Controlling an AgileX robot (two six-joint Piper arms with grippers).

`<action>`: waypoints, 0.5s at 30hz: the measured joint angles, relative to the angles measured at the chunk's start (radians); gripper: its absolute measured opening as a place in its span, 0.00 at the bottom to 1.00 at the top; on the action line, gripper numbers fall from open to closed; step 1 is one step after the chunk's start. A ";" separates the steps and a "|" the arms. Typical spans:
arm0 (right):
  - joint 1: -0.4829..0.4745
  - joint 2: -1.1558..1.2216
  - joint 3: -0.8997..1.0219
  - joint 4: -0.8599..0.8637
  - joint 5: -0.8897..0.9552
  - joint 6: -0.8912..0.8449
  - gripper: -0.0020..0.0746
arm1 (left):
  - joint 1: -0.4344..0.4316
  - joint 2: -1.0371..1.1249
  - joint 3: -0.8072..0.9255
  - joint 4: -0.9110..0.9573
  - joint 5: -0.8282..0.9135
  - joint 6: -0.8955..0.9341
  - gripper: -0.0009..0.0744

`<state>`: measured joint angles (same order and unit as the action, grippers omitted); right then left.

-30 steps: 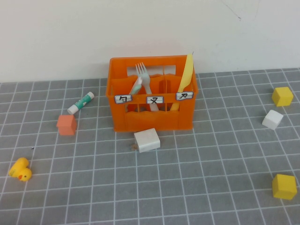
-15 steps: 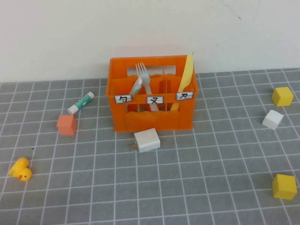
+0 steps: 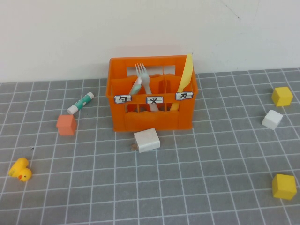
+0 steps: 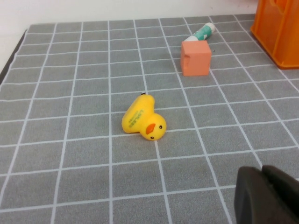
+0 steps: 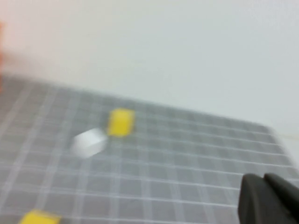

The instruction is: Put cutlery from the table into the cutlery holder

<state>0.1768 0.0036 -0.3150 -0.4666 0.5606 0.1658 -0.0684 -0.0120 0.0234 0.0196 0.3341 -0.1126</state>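
Landmark: cutlery holder (image 3: 153,93), orange crate on the grey gridded table (image 3: 187,187), at the far middle against the white wall.

Far left and nearer than the crate: yellow duck (image 3: 20,169), lying on its side; left wrist view shows small print on its body, unreadable (image 4: 143,122). Left gripper (image 4: 271,196) only a dark corner of that view, near the duck; fingers shut, empty. Orange cube (image 3: 66,124) left of the crate; green-white tube (image 3: 81,102) just behind it.

In the crate: mint spoon (image 3: 136,86), mostly hidden, in the left compartment; grey fork (image 3: 144,80) middle; yellow knife (image 3: 184,77) right. Pink spoon not made out. Three white labels (image 3: 154,100) with black characters.

White block (image 3: 146,140) just before the crate.

Right: yellow cube (image 3: 281,96), white cube (image 3: 272,119), yellow cube (image 3: 284,186).

Right gripper (image 5: 271,198): dark edge, blurred view; shut, empty.
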 joint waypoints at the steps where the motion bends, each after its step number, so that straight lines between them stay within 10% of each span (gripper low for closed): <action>1: -0.049 -0.010 0.006 0.002 -0.012 0.008 0.02 | 0.000 0.000 0.000 0.000 0.000 0.000 0.01; 15: -0.212 -0.019 0.341 0.005 -0.294 0.023 0.02 | 0.000 0.000 0.000 -0.004 0.000 0.000 0.01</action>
<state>-0.0356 -0.0157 0.0259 -0.4619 0.2667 0.1884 -0.0684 -0.0120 0.0234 0.0157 0.3341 -0.1126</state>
